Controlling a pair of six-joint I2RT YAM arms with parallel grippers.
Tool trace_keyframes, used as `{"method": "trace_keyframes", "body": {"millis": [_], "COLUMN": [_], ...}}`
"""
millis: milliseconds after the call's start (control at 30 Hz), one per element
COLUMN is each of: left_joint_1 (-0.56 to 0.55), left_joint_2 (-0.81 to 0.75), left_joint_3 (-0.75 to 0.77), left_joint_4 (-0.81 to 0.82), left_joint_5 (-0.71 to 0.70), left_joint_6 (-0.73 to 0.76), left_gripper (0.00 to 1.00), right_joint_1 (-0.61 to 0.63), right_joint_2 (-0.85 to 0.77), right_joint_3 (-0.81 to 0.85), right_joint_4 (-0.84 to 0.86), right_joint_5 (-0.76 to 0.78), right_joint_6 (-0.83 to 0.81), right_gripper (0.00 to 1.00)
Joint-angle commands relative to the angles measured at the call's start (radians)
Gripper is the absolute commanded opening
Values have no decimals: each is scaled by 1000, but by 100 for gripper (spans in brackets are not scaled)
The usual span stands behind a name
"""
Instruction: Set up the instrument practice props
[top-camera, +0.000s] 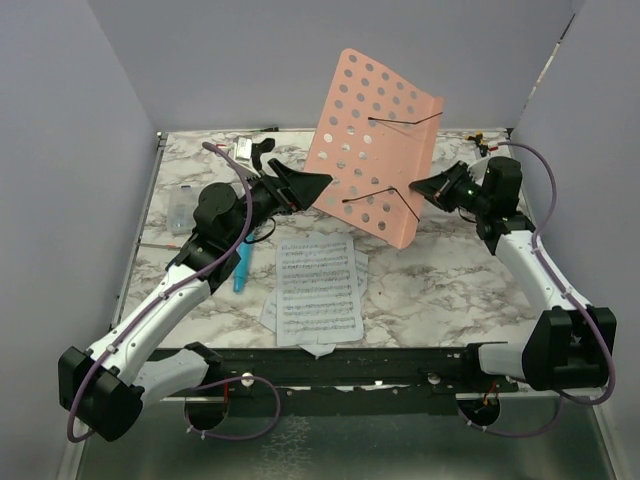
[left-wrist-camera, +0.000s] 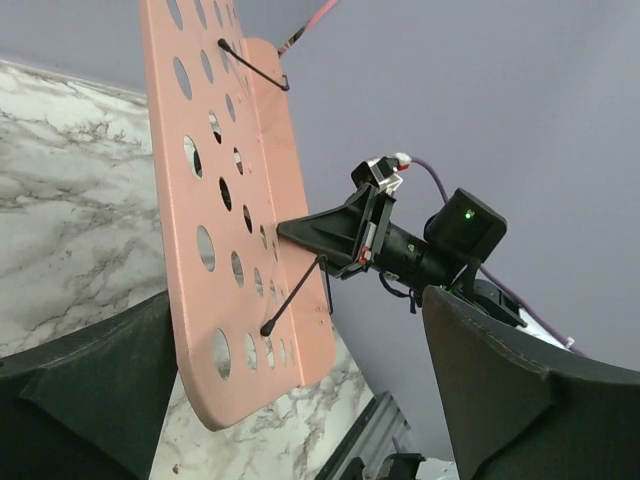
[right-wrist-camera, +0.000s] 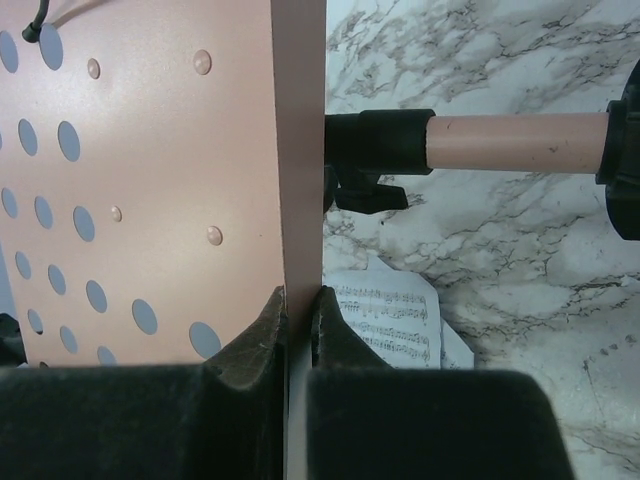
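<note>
The pink music stand panel (top-camera: 375, 145) with punched holes stands tilted above the table's middle. My right gripper (top-camera: 425, 187) is shut on its right edge, and the right wrist view shows both pads pinching the panel edge (right-wrist-camera: 298, 250). The stand's pink pole (right-wrist-camera: 510, 142) runs behind it. My left gripper (top-camera: 308, 185) is open at the panel's left edge. In the left wrist view the panel's lower corner (left-wrist-camera: 250, 380) lies between the wide-apart fingers (left-wrist-camera: 540, 390), untouched. White sheet-music pages (top-camera: 318, 290) lie flat at the front. The blue microphone (top-camera: 242, 265) lies left of them, partly under my left arm.
A clear plastic box (top-camera: 180, 210) sits at the left edge of the marble table (top-camera: 460, 290). Small black parts (top-camera: 255, 152) lie at the back left, too small to name. Grey walls close in the back and both sides.
</note>
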Motion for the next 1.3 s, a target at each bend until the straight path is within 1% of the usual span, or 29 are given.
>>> {"method": "trace_keyframes", "body": {"millis": [0,200,300,400,600,633,700,767,1067,1200,1267], "left_joint_1": [0,-4,-21,-57,-110,-116,-127,-138,-196,-215,-223], "left_joint_2": [-39,-28,-17,-2,34,41,53,61,75,87,94], "left_joint_3": [-13,-34,-50,-63,-91,-92,-88,-83,-88,-68,-60], "left_joint_4": [61,68,111,155,210,220,243,258,329,341,344], "left_joint_5": [-27,-32,-34,-42,-95,-99,-107,-123,-235,-264,-283], "left_joint_6": [13,-36,-71,-94,-126,-131,-135,-136,-148,-139,-139], "left_gripper": [99,99,99,96,85,82,71,65,54,49,48], "right_joint_1": [5,5,5,5,6,6,6,6,12,18,22], "right_joint_2": [-74,-96,-111,-127,-145,-148,-156,-166,-201,-203,-203], "right_joint_3": [82,87,86,81,79,80,78,77,80,65,66], "right_joint_4": [161,205,216,230,253,253,253,259,258,283,283], "right_joint_5": [-36,-34,-26,-21,-39,-40,-41,-45,-43,-55,-61], "right_joint_6": [126,197,227,253,297,301,313,327,349,373,375], "right_gripper": [1,1,1,1,1,0,1,1,0,1,0]}}
